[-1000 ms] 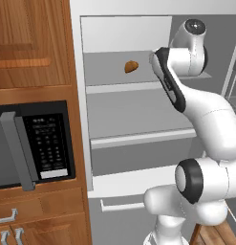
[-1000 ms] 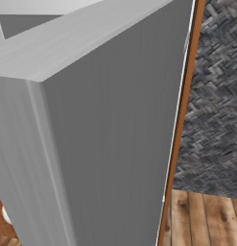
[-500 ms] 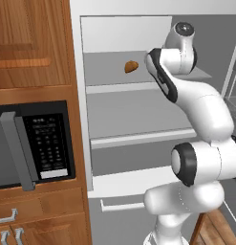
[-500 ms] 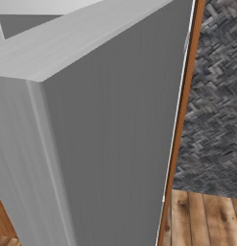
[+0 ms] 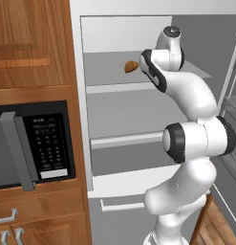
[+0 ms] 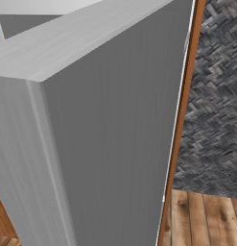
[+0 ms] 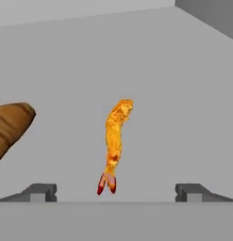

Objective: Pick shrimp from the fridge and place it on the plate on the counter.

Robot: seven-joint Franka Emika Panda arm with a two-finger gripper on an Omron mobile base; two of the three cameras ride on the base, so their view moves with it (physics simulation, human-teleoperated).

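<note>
The tool (image 7: 115, 192) is spread wide, empty, approaching the shrimp (image 7: 114, 143) lying on the fridge (image 5: 148, 86) shelf. The brown lump (image 7: 9, 123) sits nearby; a sideways drift could nudge it or pinch the shrimp's thin tail badly. The left base view shows that lump (image 5: 131, 66) but hides the shrimp behind the arm.

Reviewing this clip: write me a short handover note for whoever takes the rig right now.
Gripper: open, nothing held, fingertips spread to either side of the shrimp.
Shrimp: lying on a grey fridge shelf, centred ahead of the hand; a brown lump sits apart to its left in the hand view.
Fridge: open, arm reaching onto the upper shelf.
Under way: approach and alignment on the shrimp.
Left: close on the shrimp, lift it out, carry it to the plate on the counter.
</note>
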